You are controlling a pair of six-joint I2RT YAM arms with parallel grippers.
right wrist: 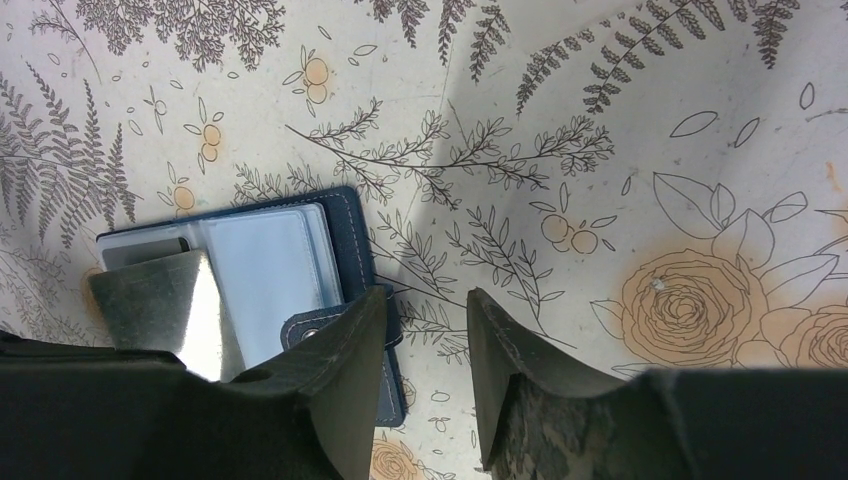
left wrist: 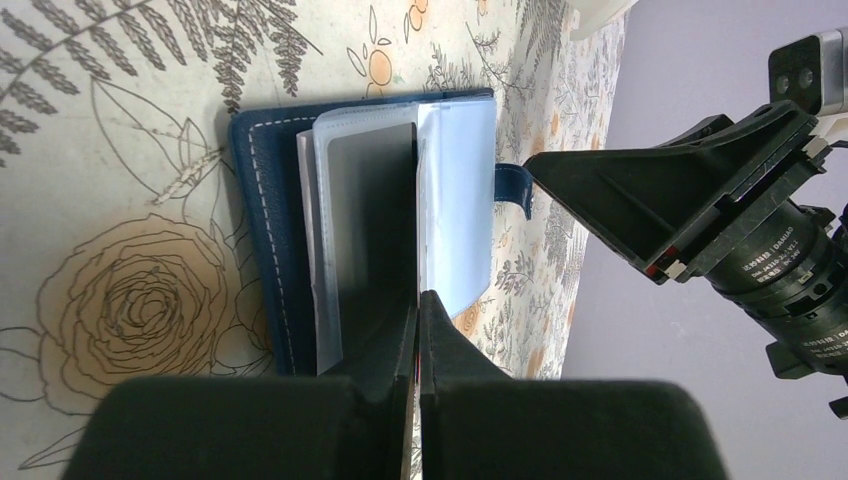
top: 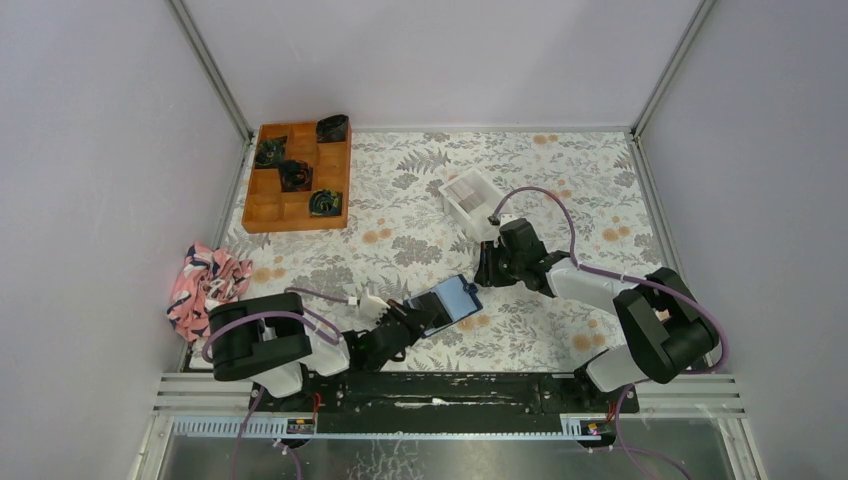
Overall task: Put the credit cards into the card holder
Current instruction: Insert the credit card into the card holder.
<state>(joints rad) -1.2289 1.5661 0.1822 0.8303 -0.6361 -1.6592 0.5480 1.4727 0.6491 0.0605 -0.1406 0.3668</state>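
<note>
The card holder [top: 447, 302] lies open on the floral cloth, navy outside with pale blue clear pockets. It also shows in the left wrist view [left wrist: 270, 230] and the right wrist view [right wrist: 270, 265]. A grey credit card [left wrist: 368, 215] sits in a pocket. My left gripper [left wrist: 418, 300] is shut on a thin credit card held edge-on over the open pockets; its shiny face shows in the right wrist view [right wrist: 215, 335]. My right gripper [right wrist: 430, 310] is open and empty, low beside the holder's right edge, with its left finger over the snap strap [right wrist: 310, 325].
A white open box [top: 470, 195] with pale cards stands behind the right gripper. An orange compartment tray [top: 297, 175] with dark rolled items is at the back left. A pink patterned cloth [top: 205, 282] lies at the left edge.
</note>
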